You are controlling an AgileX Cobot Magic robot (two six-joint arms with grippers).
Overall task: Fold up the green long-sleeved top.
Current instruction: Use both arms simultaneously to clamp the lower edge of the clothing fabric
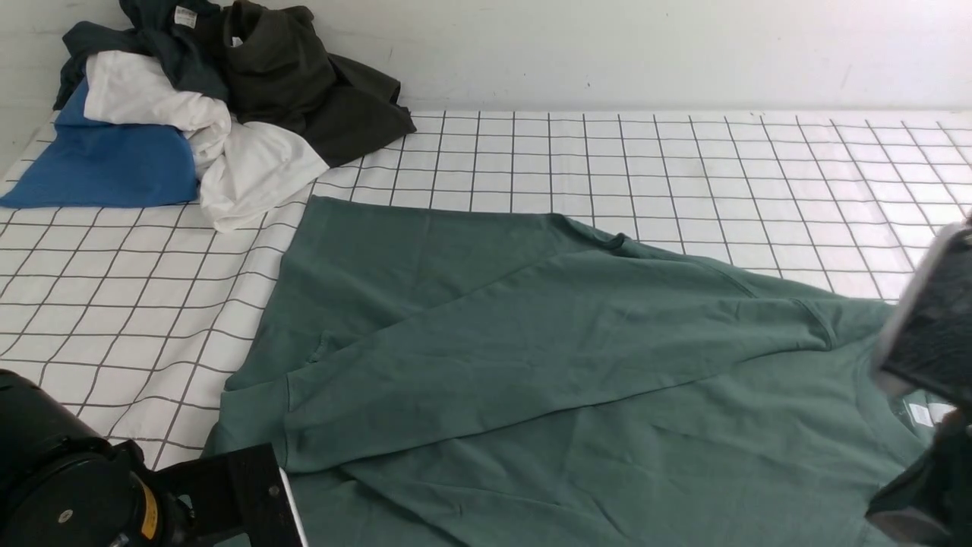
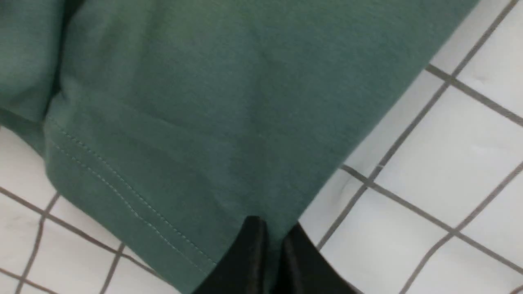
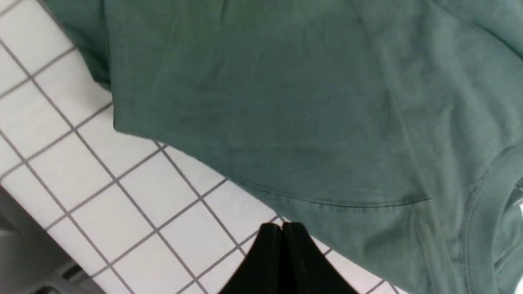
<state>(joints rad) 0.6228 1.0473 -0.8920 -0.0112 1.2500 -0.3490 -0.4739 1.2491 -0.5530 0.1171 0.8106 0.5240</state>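
green top (image 1: 531,342): soft, light, floppy, best taken at hem corners. 7 o'clock hem pinched by left gripper (image 2: 273,239); right gripper (image 3: 282,232) pressed together, looks empty.

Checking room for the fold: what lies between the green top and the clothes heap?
Only a narrow strip of bare checked table cover separates the green long-sleeved top from the white garment of the clothes heap, front view.

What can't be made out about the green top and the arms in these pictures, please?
- Front view: the top has its near edge cut off by the frame; the left arm covers its near-left part.
- Front view: the blurred right arm hides part of the neck.
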